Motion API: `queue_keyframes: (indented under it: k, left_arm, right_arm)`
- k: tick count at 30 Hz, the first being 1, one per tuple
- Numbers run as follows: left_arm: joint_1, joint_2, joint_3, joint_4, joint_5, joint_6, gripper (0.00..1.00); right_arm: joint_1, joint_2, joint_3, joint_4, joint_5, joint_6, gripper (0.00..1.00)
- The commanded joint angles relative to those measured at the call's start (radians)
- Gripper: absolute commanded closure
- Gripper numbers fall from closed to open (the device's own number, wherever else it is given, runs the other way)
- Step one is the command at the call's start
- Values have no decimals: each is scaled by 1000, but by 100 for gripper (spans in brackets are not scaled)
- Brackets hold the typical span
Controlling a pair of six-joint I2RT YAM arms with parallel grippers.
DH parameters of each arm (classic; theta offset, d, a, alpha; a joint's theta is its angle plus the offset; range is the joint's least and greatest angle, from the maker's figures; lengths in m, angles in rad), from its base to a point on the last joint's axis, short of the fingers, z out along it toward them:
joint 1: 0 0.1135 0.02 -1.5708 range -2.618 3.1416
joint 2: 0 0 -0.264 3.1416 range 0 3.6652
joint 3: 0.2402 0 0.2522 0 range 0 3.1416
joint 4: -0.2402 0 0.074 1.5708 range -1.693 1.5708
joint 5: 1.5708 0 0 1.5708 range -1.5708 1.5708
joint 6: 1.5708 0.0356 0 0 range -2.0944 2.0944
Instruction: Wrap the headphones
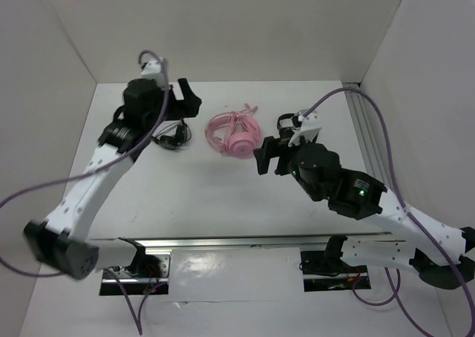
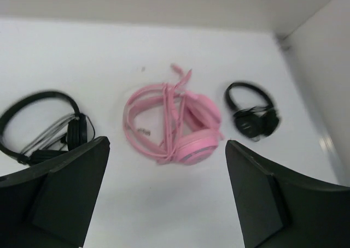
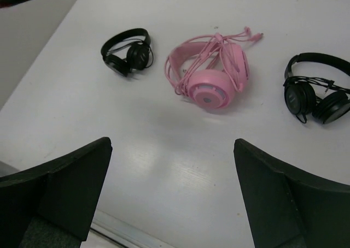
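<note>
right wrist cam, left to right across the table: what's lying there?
smaller black headphones → pink headphones, cable bundled over the headband → larger black headphones

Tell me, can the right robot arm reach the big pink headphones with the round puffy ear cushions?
Probably yes. The right gripper is open and points toward the pink over-ear headphones. Only bare white table lies between them, so nothing seems to block a straight reach.
</note>
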Motion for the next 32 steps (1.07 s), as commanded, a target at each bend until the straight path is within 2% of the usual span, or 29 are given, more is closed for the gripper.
queue_keyframes:
  k: [1,2,4,5,6,9,11,14,20,32]
  left_arm:
    - [-57,-310,-97,-81,-117,17,0]
    - [-80,-458,-116,-112,-134,29,0]
    - [-91,-594,-139,-181,-148,29,0]
    - [-91,-655,-150,-271,-174,29,0]
    - [-91,-773,-150,-311,-174,18,0]
    - [-91,-941,-231,-371,-174,4,0]
    - [-91,-1083,-263,-400,-174,-11,0]
    - [-91,-1197,-247,-503,-165,-51,0]
    - [-100,-1224,-176,-666,-165,-81,0]
    - [-100,-1191,-156,-758,-185,-52,0]
  right_arm:
    - [16,-30,144,-244,28,63,0]
    - [17,-44,199,-314,17,86,0]
    - [17,-81,249,-373,-9,98,0]
    - [17,-133,270,-384,-64,98,0]
    - [17,-167,270,-384,-95,98,0]
    - [17,-309,280,-375,-184,98,0]
    - [17,-374,300,-414,-184,110,0]
    - [-3,-420,324,-500,-193,120,0]
    - [-3,-443,333,-612,-94,132,0]
    - [-3,-443,324,-625,-47,112,0]
